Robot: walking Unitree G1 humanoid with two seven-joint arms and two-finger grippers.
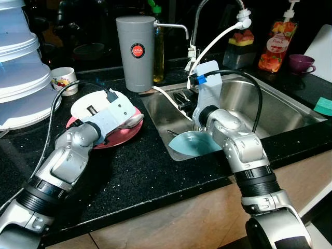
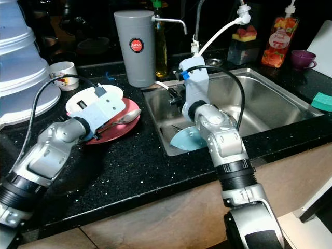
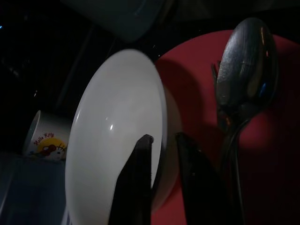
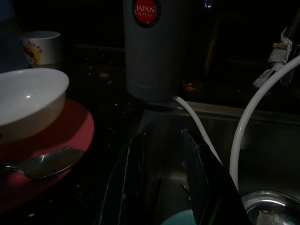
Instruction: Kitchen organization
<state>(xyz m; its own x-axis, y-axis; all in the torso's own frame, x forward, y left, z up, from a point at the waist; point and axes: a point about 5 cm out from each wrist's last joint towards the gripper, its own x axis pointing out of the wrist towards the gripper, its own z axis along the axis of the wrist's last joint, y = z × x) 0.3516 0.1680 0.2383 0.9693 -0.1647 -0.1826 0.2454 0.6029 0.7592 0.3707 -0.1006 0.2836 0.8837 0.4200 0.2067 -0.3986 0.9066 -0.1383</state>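
My left gripper (image 3: pixel 161 154) has the rim of the round white ceramic bowl (image 3: pixel 117 136) pinched between its two black fingers, one finger inside the bowl and one outside. The bowl sits on the round red plate (image 3: pixel 197 93), and just beyond my fingertips, to the outer side, a shiny metal spoon (image 3: pixel 246 70) lies on the same plate with what looks like a fork partly tucked under it. Past the bowl, farther from that gripper, stands a small white cartoon-printed mug (image 1: pixel 63 79) on the speckled black countertop (image 1: pixel 140 166). My right gripper (image 4: pixel 164 145) hangs over the far-left corner of the stainless steel sink (image 1: pixel 290 104), its fingers parted and holding nothing. Below it, in the basin, a pale blue plate (image 1: pixel 194 142) lies tilted. Just ahead of that gripper rises the tall grey cylindrical canister with the red round label (image 1: pixel 136 52), with a white hose (image 4: pixel 243 122) curving down beside my fingers.
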